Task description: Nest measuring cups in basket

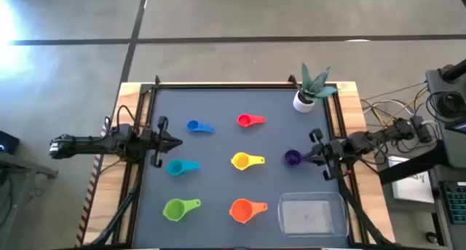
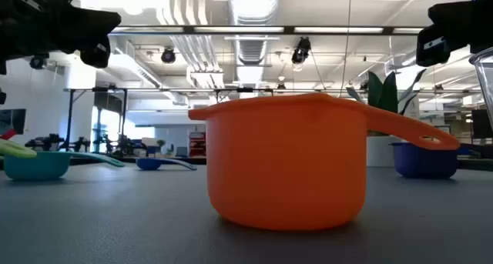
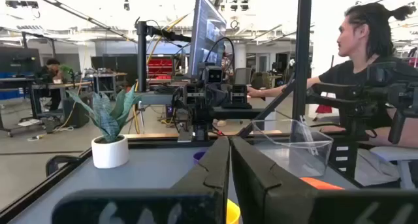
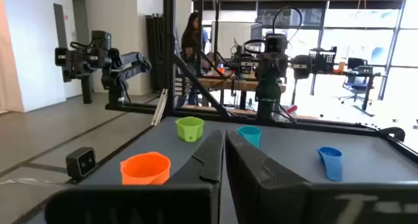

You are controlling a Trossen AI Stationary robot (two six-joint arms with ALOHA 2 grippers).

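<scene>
Both arms hang at the table's edges, fingers pressed together, empty.

The left gripper (image 1: 175, 141) sits between the small blue plastic scoop (image 1: 198, 127) and the teal scoop (image 1: 180, 167); the right gripper (image 1: 304, 157) is just beside the purple scoop (image 1: 292, 158). The clear rectangular plastic basket (image 1: 312, 213) lies beside the orange scoop (image 1: 246, 209).

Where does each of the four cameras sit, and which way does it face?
High: overhead, straight down; both arms, basket.
Low: table height, in front of the orange cup; arms at top corners.
Left wrist: across the table toward the plant pot; shut left claw.
Right wrist: opposite way; shut right claw.
Low and right wrist share the orange cup.
</scene>
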